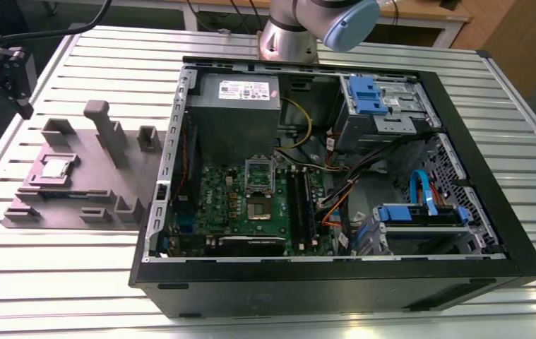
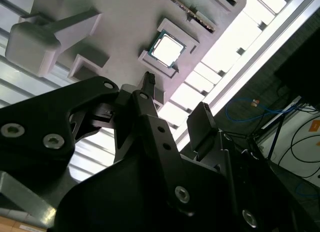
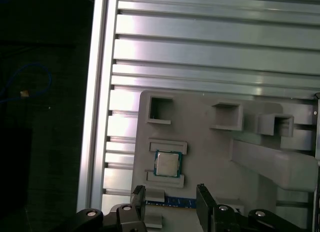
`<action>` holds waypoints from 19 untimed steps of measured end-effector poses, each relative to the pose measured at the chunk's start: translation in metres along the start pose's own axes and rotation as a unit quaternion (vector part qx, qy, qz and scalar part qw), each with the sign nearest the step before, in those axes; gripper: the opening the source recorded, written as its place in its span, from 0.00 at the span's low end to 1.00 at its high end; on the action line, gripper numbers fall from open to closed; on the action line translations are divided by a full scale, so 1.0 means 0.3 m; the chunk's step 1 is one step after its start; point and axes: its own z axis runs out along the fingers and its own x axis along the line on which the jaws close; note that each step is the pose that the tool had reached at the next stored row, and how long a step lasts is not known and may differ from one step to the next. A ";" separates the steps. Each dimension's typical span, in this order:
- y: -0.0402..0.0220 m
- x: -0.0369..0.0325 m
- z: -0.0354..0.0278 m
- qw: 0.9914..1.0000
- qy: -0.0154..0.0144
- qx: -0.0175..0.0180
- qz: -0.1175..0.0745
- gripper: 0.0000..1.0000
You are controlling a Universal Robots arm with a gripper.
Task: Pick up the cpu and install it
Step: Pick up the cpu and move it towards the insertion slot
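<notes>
hovering near cpu [image 3: 167, 163], fingers [image 3: 205, 202] spread

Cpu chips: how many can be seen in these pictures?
1. The cpu lies in a recess of the grey tray, near the open gripper. Another may be hidden inside the computer case.

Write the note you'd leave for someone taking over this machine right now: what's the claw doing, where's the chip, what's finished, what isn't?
Gripper: open, empty, hovering close to the cpu without touching it.
Cpu: lies flat in its recess in the grey holder, on the table at the exterior view's left of the PC case.
Done: nothing yet; the cpu is not picked up.
Left: the pickup, and the install on the motherboard inside the case.
</notes>
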 end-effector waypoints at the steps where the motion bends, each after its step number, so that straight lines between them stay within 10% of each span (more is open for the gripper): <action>1: 0.000 0.000 0.002 1.000 0.000 0.000 0.000 0.53; 19: -0.003 0.000 0.064 1.000 0.000 0.000 0.000 0.53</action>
